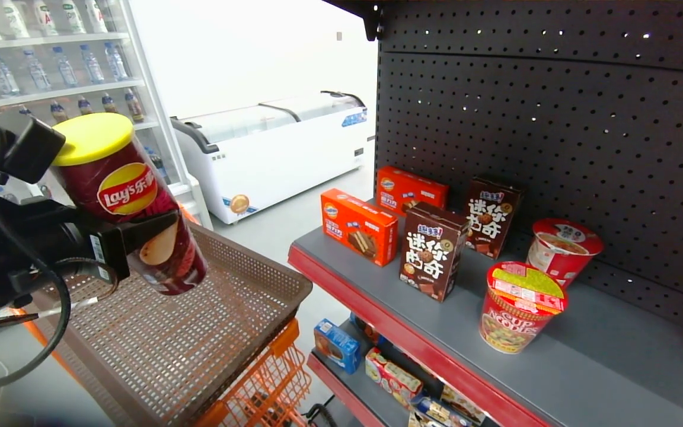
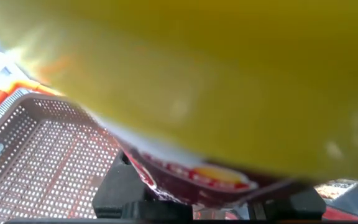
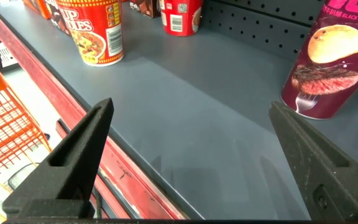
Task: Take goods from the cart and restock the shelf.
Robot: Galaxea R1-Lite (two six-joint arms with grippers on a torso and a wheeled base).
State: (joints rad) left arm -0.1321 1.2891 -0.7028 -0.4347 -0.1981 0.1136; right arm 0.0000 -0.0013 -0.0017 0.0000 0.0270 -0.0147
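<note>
Left gripper (image 1: 155,236) was clamped round the middle of the yellow-lidded chip can (image 1: 128,196), holding it tilted. Right gripper (image 3: 191,168) hung with its jaws spread wide and nothing between them. Under it lay the shelf (image 1: 602,344), bare grey deck near the red front edge. Beside the shelf stood the orange cart (image 1: 270,379), its brown mesh basket (image 1: 199,344) below the held can (close to the shelf). On the deck stood two orange boxes (image 1: 358,225), two brown boxes (image 1: 433,249), a second chip can (image 3: 328,68) and two noodle cups (image 1: 519,305).
</note>
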